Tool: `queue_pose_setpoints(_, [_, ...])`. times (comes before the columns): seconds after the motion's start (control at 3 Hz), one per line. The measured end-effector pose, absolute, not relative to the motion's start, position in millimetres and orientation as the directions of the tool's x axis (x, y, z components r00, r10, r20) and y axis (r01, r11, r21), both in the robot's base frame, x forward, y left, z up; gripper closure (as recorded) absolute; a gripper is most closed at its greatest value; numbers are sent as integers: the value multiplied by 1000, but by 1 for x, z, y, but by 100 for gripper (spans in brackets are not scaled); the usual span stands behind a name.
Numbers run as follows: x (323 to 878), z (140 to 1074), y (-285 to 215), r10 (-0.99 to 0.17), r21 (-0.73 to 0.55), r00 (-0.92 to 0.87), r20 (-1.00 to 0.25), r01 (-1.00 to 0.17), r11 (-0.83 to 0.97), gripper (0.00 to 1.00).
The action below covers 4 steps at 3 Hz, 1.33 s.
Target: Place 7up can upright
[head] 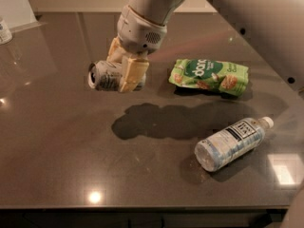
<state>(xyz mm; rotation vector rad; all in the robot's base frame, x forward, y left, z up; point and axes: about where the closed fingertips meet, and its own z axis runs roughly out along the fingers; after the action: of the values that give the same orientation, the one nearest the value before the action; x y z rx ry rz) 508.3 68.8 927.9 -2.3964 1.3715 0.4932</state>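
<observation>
The gripper (pixel 124 72) hangs over the left half of the worktop (pixel 57 151), nearer the far edge. Its 2 fingers are clenched on the can (pixel 103 76). The can lies on its side in the grasp, with 1 round end toward the left edge. It is lifted off the surface (its shadow (pixel 156 122) falls apart from it, toward the front).

The main danger, I think, is a release in this pose. The can would land on its side and could roll toward the front or far edge. The wrist must first turn it, and during this turn the smooth round wall may slip between the pads. If it comes down a little tilted, only 1 part of the rim meets the worktop and the can may fall over. Too much push downward could dent the thin wall. I cannot tell which end is the top, so it might end upside down.

The bag (pixel 209 75) lies to the right and the bottle (pixel 230 141) near the front right corner. Both are well apart, so only a wide sweep to the right would hit them.
</observation>
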Motion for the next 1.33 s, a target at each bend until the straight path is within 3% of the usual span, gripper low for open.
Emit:
queue_pose_setpoints(0.67, [484, 951, 60, -637, -66, 234, -734, -959, -277, 100])
queue_pose_setpoints(1.33, [476, 951, 60, -443, -19, 110, -890, -979, -205, 100])
